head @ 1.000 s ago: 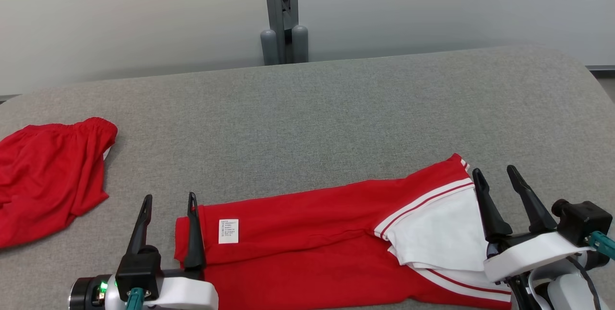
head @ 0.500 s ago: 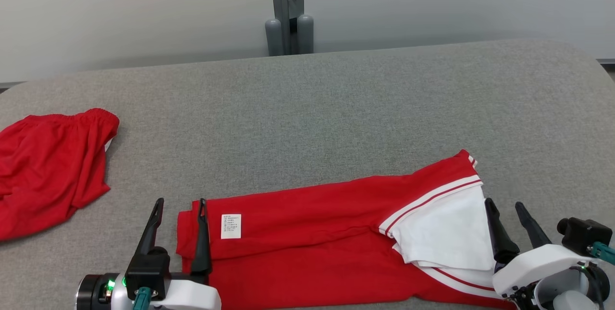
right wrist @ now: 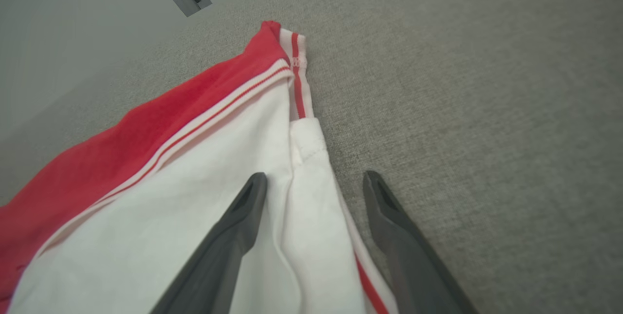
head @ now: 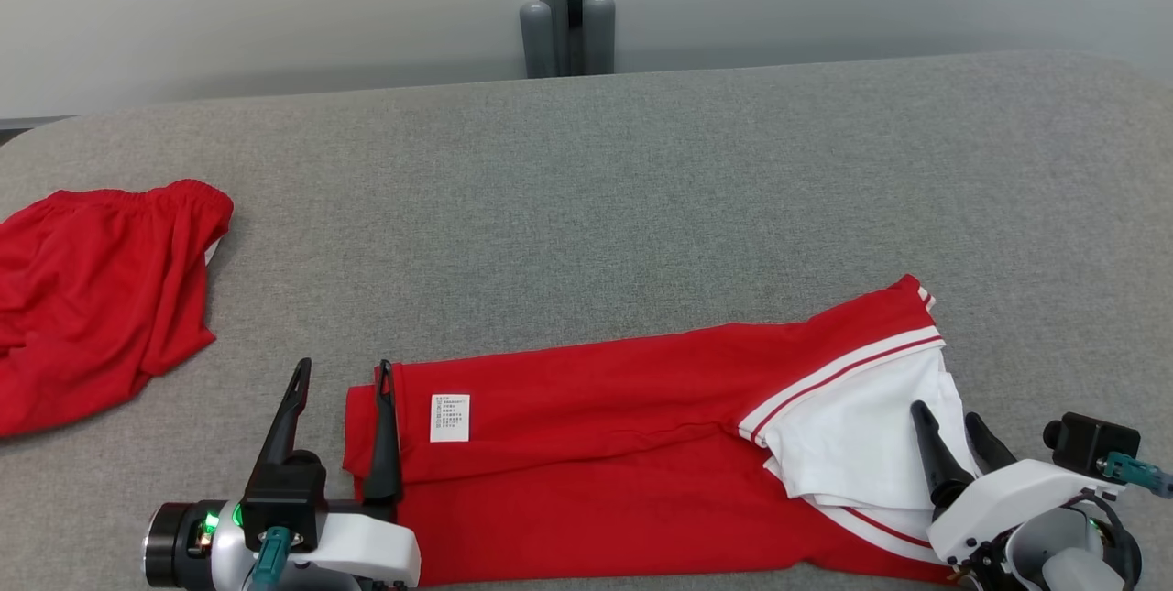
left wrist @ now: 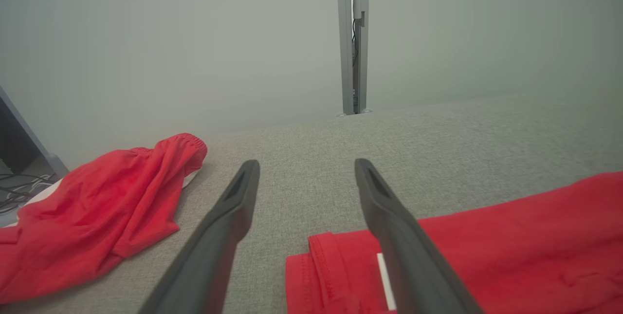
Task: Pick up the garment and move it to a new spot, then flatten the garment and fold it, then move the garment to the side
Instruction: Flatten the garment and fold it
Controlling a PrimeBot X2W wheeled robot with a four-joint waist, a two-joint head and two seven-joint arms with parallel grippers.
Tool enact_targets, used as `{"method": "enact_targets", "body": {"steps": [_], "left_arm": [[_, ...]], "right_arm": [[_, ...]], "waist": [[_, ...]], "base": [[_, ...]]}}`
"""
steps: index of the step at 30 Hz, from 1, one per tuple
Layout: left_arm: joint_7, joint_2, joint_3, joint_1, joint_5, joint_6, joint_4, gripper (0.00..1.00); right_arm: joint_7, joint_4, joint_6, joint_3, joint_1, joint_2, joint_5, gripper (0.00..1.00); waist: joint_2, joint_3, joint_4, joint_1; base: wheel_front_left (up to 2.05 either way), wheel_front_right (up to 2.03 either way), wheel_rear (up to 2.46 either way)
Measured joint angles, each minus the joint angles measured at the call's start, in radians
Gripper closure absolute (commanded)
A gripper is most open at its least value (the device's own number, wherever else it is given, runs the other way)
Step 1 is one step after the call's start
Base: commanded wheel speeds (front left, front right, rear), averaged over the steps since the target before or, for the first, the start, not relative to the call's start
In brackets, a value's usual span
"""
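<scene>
The grey cloth-covered table [head: 641, 169] spreads wide from left to right, its far corners rounded. The garment [head: 596, 472] lies along the near edge, from well left of the middle toward the near right corner. It is stretched out long and flat with its layers doubled over, and it is red for most of its length. At its right end sits a white panel [head: 852, 444] trimmed with red and white stripes. Red shorts [head: 92, 298] lie crumpled at the left edge, well apart from the garment. A grey post [head: 565, 5] stands behind the far edge.

The left gripper [head: 343, 364] sits at the garment's left end with its fingers spread. One finger is over the red hem and the other over bare table, with nothing pinched. In the left wrist view this gripper [left wrist: 306, 163] straddles the garment's corner [left wrist: 321, 265]. It does not touch the cloth.

The right gripper [head: 944, 412] is at the garment's right end, also spread wide and holding nothing. In the right wrist view, this gripper [right wrist: 315, 175] has one finger over the white panel [right wrist: 170, 216]. The other is just beside the striped edge, over the table [right wrist: 486, 109].

A small white label [head: 450, 417] lies on the red cloth near the left end.
</scene>
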Motion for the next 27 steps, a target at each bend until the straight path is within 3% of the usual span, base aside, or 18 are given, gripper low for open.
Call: {"method": "enact_targets", "body": {"steps": [5, 6, 8, 9, 10, 11, 21, 27], "left_arm": [[0.000, -0.001, 0.010, -0.007, 0.009, -0.003, 0.002, 0.00], [0.000, -0.002, 0.010, -0.009, 0.010, -0.005, 0.002, 0.00], [0.000, -0.003, 0.011, -0.014, 0.012, -0.007, 0.002, 0.00], [0.000, -0.003, 0.012, -0.014, 0.013, -0.007, 0.002, 0.00], [0.000, -0.004, 0.011, -0.015, 0.013, -0.008, 0.002, 0.00], [0.000, -0.005, 0.011, -0.015, 0.013, -0.008, 0.004, 0.00], [0.000, -0.008, 0.012, -0.018, 0.013, -0.012, 0.019, 0.00], [0.000, -0.009, 0.014, -0.018, 0.013, -0.017, 0.026, 0.00]], "right_arm": [[-0.010, 0.030, 0.000, 0.040, -0.028, 0.002, 0.025, 0.00], [-0.011, 0.032, -0.001, 0.051, -0.031, 0.002, 0.033, 0.12], [-0.012, 0.038, -0.001, 0.070, -0.038, 0.002, 0.045, 0.64], [-0.014, 0.043, -0.001, 0.078, -0.043, 0.001, 0.052, 0.64], [-0.015, 0.047, -0.001, 0.088, -0.047, -0.001, 0.056, 0.91], [-0.016, 0.049, -0.001, 0.098, -0.049, -0.001, 0.062, 1.00], [-0.047, 0.090, 0.002, 0.137, -0.083, -0.038, 0.097, 1.00], [-0.048, 0.118, 0.002, 0.135, -0.127, -0.107, 0.125, 1.00]], "waist": [[0.0000, 0.007, 0.001, 0.0000], [0.0000, 0.008, 0.001, 0.0000], [0.0000, 0.011, 0.001, 0.0000], [0.0000, 0.012, 0.001, 0.0000], [0.0000, 0.013, 0.001, 0.0000], [0.0000, 0.014, 0.001, 0.0000], [0.0000, 0.011, 0.002, -0.0001], [0.0000, 0.001, 0.001, 0.0000]], "base": [[0.00, 0.00, 0.00], [0.00, 0.00, 0.00], [0.00, 0.00, 0.00], [0.00, 0.00, 0.00], [0.00, 0.00, 0.00], [0.00, 0.00, 0.00], [0.00, 0.00, 0.00], [0.00, 0.00, 0.00]]}}
